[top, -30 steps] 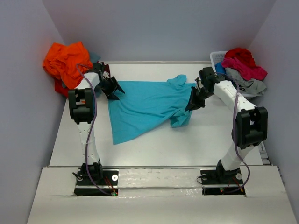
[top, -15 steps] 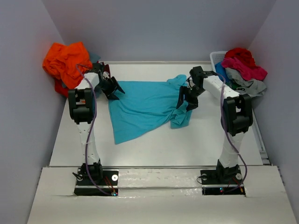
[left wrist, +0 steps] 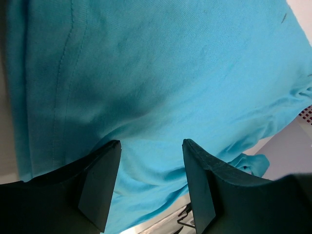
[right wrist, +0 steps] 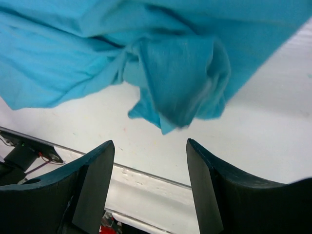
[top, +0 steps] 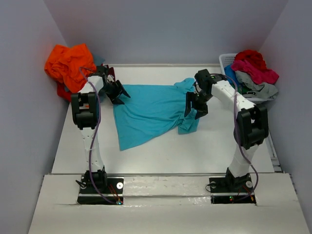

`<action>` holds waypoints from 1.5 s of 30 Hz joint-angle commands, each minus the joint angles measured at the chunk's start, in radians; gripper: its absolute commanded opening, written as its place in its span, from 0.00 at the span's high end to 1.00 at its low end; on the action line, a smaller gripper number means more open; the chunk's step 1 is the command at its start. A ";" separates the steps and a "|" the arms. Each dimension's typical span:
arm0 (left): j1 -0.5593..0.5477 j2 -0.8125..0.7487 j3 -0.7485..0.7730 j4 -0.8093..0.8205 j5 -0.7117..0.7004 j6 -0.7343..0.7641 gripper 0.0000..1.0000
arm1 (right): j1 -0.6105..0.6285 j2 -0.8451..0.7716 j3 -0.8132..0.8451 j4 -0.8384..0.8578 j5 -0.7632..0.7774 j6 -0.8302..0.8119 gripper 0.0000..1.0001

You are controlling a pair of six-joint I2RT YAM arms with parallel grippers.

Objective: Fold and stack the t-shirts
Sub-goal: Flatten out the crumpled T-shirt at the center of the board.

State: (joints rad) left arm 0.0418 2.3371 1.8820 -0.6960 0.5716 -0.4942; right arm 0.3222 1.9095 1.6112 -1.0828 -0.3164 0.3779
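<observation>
Reading left to right: orange shirts heaped in the far-left corner; left gripper, jaws apart, over the hem of the turquoise shirt, spread mid-table; right gripper, released, above its bunched sleeve. The cloth looks light and limp, so it is best pinched at hem corners or shoulders. White table, pale walls close around; basket far right.

Table open nearside; orange t-shirts seemingly block far-left corner.
</observation>
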 commanded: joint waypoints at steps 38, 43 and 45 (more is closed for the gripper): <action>0.067 0.076 -0.015 0.021 -0.133 0.032 0.33 | 0.032 0.039 -0.245 0.176 -0.101 0.075 0.45; 0.067 0.077 -0.021 0.023 -0.134 0.034 0.33 | 0.041 0.034 -0.153 0.133 -0.087 0.081 0.45; 0.067 0.079 -0.021 0.023 -0.134 0.034 0.33 | 0.041 0.026 -0.131 0.124 -0.073 0.082 0.45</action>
State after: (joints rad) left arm 0.0475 2.3440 1.8877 -0.6994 0.5938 -0.4866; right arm 0.3504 1.9457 1.3930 -0.9543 -0.3965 0.4465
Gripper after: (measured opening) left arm 0.668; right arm 0.550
